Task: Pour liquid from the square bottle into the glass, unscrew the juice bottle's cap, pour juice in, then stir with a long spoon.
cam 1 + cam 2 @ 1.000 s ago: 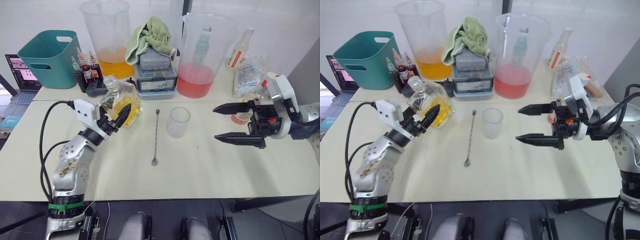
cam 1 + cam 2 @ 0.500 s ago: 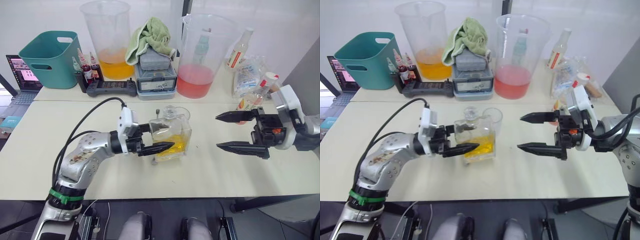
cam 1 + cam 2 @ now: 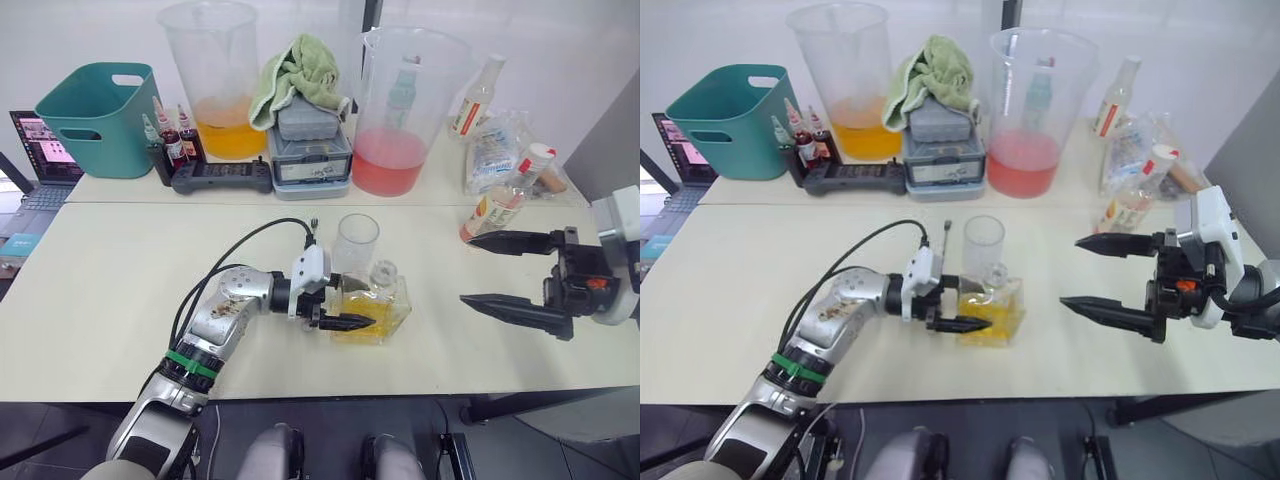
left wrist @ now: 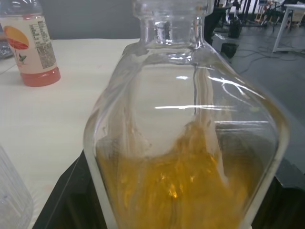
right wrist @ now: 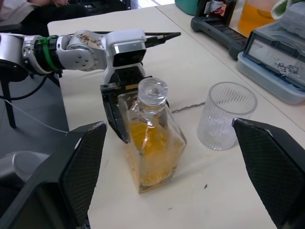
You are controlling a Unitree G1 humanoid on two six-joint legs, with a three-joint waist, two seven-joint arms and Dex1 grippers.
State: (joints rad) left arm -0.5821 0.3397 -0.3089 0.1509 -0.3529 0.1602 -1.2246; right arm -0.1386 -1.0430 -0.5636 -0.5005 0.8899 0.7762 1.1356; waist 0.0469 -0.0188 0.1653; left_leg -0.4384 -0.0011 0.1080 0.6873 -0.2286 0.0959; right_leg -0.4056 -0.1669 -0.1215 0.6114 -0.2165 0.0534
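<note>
One glass (image 3: 356, 243) just behind square bottle (image 3: 375, 311)

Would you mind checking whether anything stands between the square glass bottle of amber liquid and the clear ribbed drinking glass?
Nothing visible does. The square glass bottle, gripped by the left gripper, stands just in front of the clear ribbed glass. Its glass stopper is on, though, blocking any pour.

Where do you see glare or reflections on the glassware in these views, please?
Left wrist view: bright streaks of reflected light cross the square bottle above its amber liquid. Right wrist view: highlights on its stopper and on the ribbed glass. Left eye view: soft, even lighting, faint shadows.
</note>
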